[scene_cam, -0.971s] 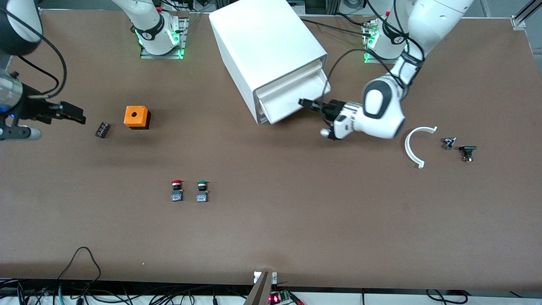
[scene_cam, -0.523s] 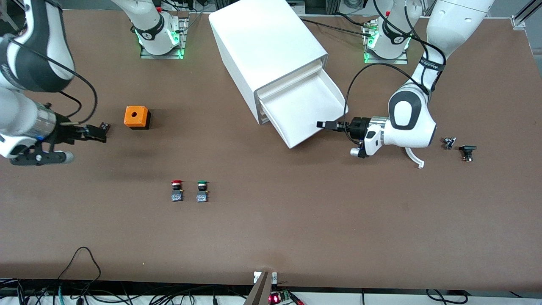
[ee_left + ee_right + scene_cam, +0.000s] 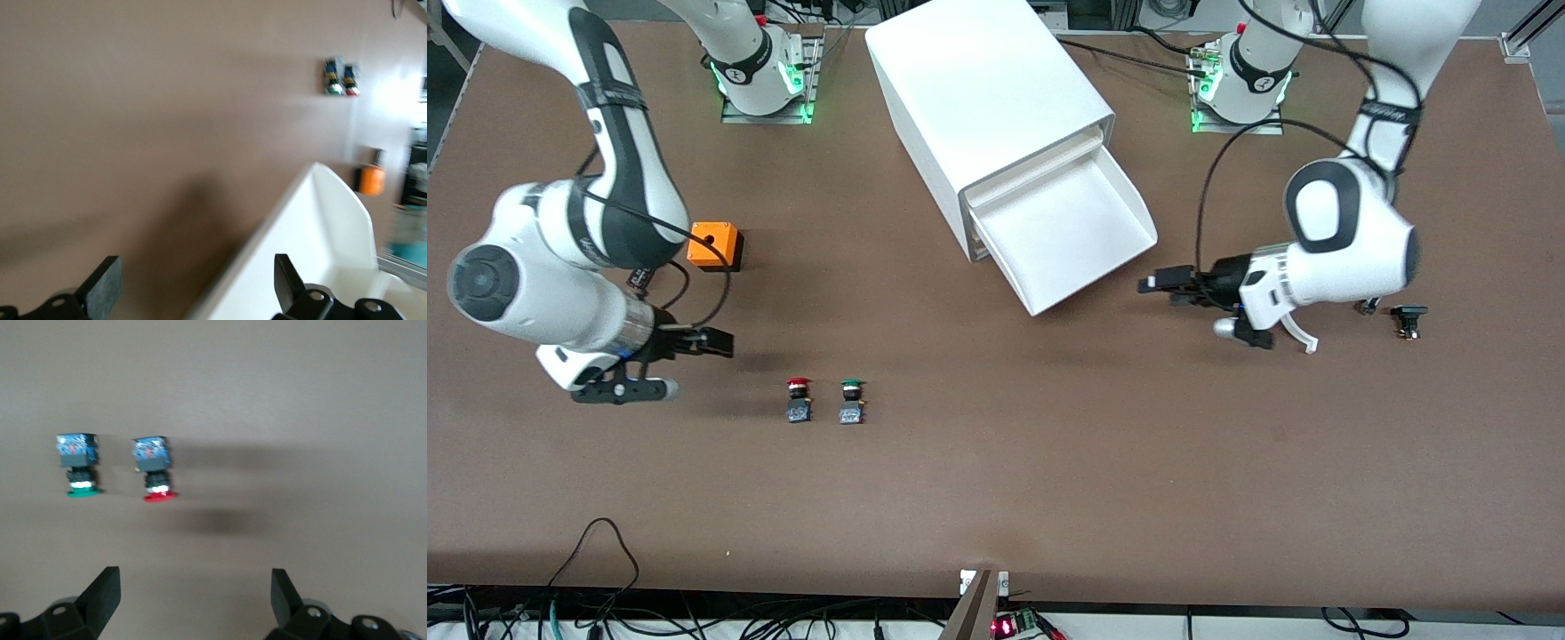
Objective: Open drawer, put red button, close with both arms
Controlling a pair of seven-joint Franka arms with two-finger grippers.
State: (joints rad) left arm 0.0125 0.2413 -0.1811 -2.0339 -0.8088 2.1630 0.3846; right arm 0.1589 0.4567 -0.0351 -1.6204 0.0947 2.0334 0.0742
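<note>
The cabinet's drawer now stands pulled out and empty; the left gripper, clamped on its front edge a second ago, has let go and backed away over the table beside it, jaws spread wide. The right gripper, also wide open, has swung in toward the red button, which lies on the table just beside its green twin, nearer the camera than the drawer. The right wrist view shows the red button lying on its side.
</note>
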